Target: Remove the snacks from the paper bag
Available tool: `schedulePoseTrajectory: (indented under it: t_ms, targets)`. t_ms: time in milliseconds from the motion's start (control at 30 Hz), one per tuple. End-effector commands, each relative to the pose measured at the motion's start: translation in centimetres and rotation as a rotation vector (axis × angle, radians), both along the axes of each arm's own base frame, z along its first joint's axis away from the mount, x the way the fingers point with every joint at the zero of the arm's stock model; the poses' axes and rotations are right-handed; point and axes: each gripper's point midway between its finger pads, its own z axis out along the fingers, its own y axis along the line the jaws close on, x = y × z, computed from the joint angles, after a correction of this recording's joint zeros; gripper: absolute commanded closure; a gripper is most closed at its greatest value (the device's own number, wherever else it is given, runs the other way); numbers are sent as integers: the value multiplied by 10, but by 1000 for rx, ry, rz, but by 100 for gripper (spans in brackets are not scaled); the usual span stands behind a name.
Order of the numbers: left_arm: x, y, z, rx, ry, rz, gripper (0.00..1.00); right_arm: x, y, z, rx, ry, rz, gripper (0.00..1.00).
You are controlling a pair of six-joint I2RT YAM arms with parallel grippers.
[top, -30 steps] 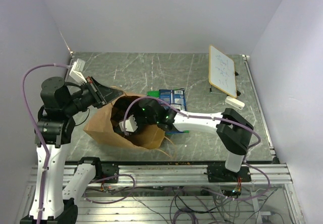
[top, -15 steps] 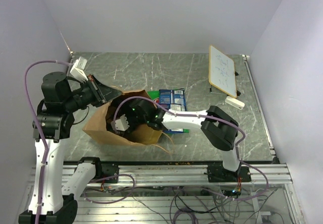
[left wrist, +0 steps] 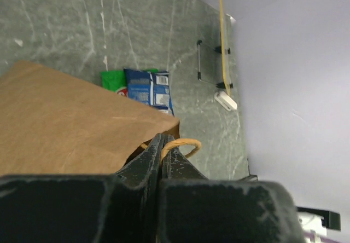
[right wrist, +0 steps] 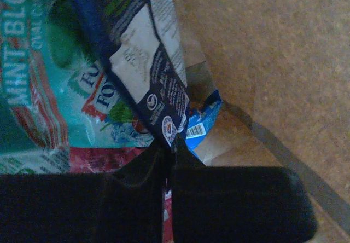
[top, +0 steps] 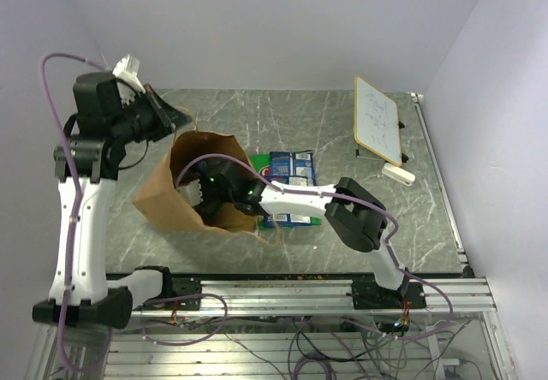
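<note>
Seen from above, the paper bag [top: 175, 200] sits at the near left of the desk [top: 257, 115]. The left pincer [top: 175, 117] pinches its looped handle and holds it up, and the right pincer [top: 205, 196] is down inside the mouth. Blue packets [top: 291, 168] and a green packet [top: 259, 158] lie on the desk just right of the bag.

At the left wrist, the jaws are closed tight on the looped handle, beside the bag's top edge. Kraft paper is thin and tears easily, so I'd pull gently there.

At the right wrist, the jaws are shut on 1 corner of a dark blue packet [right wrist: 145, 68], which lies over a teal packet [right wrist: 49, 95] in the bag. The packets look light, glossy and slippery, with crushable contents. The flat sealed corner seems the safest hold.
</note>
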Motion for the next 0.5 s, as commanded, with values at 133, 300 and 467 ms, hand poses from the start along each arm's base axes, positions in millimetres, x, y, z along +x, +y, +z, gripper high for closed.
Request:
schedulePoseTrajectory:
  t_ms: [133, 300, 467]
  targets:
    - [46, 1, 46, 45, -125, -4, 93, 47, 6, 10, 45, -54, -237, 100]
    - [42, -1, 23, 71, -65, -35, 93, 50, 7, 16, 60, -46, -256, 100]
    - [-7, 4, -42, 88, 57, -34, 93, 42, -12, 9, 26, -37, -264, 100]
